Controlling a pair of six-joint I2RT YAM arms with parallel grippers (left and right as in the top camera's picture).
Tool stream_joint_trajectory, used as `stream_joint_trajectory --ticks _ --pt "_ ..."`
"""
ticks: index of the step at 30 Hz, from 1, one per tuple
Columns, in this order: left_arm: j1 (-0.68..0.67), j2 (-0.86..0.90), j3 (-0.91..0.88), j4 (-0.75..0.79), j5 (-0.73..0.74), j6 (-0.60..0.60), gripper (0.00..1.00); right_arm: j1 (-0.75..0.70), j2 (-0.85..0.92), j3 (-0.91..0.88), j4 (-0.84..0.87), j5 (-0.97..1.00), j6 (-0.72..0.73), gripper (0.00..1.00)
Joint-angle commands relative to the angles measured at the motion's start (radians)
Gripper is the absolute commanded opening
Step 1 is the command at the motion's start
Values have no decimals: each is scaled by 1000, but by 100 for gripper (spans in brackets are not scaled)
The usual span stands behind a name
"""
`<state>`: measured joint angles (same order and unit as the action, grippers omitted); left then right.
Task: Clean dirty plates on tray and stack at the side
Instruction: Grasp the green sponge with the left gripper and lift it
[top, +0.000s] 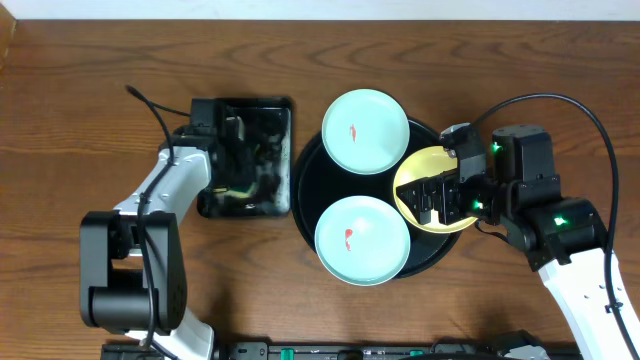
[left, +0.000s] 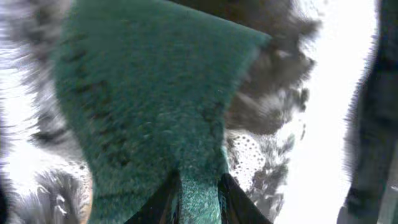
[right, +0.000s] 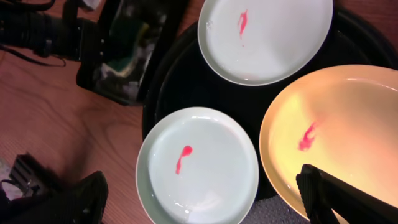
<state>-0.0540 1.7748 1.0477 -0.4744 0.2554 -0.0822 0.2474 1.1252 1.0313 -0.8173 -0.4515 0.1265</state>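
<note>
The round black tray holds three plates, each with a red smear. One mint-blue plate lies at the far side, another mint-blue plate at the near side, and a yellow plate at the right. My right gripper is open and hovers over the yellow plate. In the right wrist view the gripper spans the near mint plate, with one finger over the yellow plate; the far plate is clear. My left gripper is shut on a green sponge.
The rectangular black sponge tray stands left of the round tray, wet and foamy, with my left gripper inside it. It also shows in the right wrist view. Bare wooden table lies around both trays.
</note>
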Motion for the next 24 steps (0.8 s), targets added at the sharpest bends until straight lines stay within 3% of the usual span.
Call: stream_joint_trajectory --ticks 1,5,12,17,24 --pt "-31 27 -5 -14 114 -10 28 9 -4 16 2 3 11 96" --pt "-30 -2 0 -21 90 -10 35 9 -4 16 2 3 11 97" --pt "-31 -63 0 -55 -34 -10 35 9 -1 16 19 7 12 98" --pt "-31 -60 -5 -68 -225 -152 38 9 1 16 24 7 11 99" --pt "-32 -1 -12 -11 -231 -178 50 9 1 16 23 6 12 99"
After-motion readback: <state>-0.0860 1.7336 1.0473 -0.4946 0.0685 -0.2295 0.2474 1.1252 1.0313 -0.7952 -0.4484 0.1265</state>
